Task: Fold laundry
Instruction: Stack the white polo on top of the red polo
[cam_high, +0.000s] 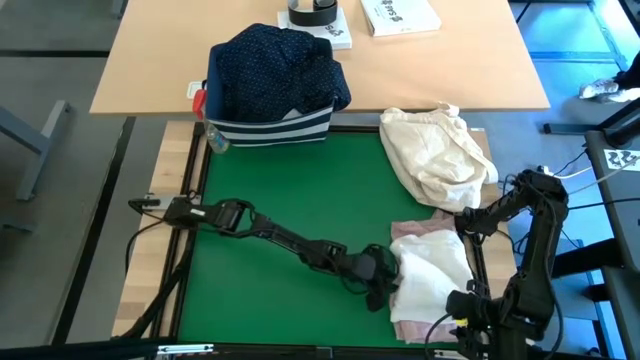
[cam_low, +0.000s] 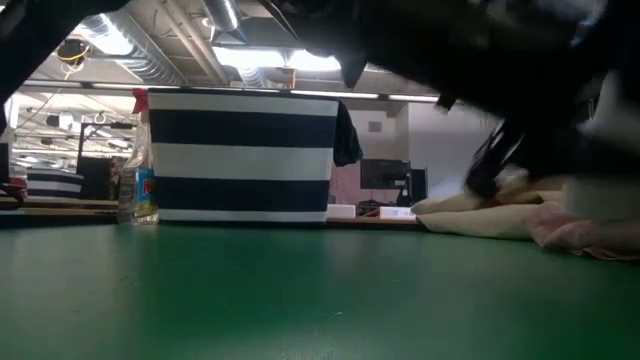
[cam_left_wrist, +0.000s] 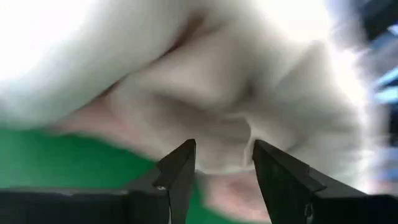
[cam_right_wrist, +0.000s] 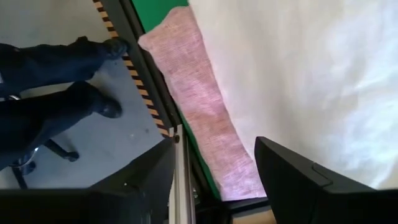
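Two dark fingers of the left gripper (cam_left_wrist: 221, 180) stand apart with a gap between them, right at the edge of the white shirt (cam_high: 432, 283), which lies on the pale pink top (cam_high: 415, 232) at the right side of the green mat (cam_high: 290, 190). Over the mat's right edge, the right gripper (cam_right_wrist: 211, 180) hangs open above the pink top and holds nothing. Far back, the navy dotted shirt (cam_high: 275, 65) fills the striped bin (cam_high: 270, 128), and the cream cloth bundle (cam_high: 440, 150) seems to touch the pink top.
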